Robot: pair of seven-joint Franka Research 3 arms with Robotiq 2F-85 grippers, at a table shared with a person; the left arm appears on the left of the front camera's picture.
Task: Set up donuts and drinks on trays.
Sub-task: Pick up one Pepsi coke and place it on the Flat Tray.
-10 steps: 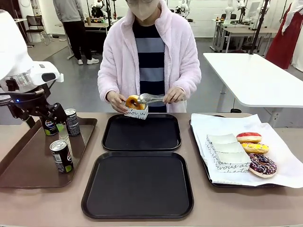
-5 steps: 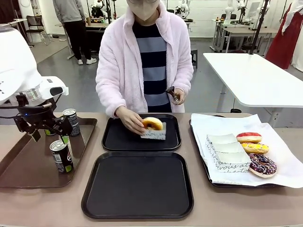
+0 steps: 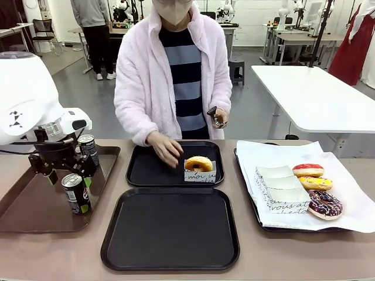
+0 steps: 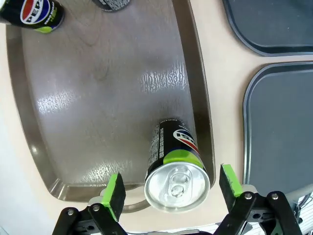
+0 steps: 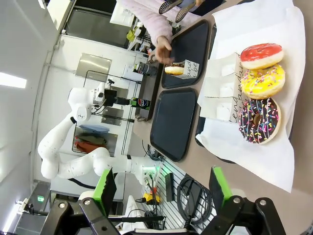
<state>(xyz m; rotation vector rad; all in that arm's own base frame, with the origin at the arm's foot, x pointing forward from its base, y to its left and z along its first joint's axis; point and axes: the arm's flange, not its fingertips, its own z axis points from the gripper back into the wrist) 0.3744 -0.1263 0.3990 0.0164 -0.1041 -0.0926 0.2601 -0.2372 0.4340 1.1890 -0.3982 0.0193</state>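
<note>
Two fingers of the left gripper [image 4: 172,188] stand wide apart, flanking a Pepsi can [image 3: 76,193] on the brown tray [image 3: 23,216] without gripping it. The right gripper [image 5: 161,185] gapes wide, holding nothing. A person's hand [image 3: 167,149] is just beside a glazed donut [image 3: 198,163] in its paper sleeve [image 3: 200,174] on the far black tray [image 3: 146,170]

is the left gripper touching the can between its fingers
Apart. The left wrist view shows the left gripper open around the can, with a clear gap at each pad.

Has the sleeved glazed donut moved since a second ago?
Yes. The sleeved donut went from above the far black tray's far rim down to its near-right part.
</note>
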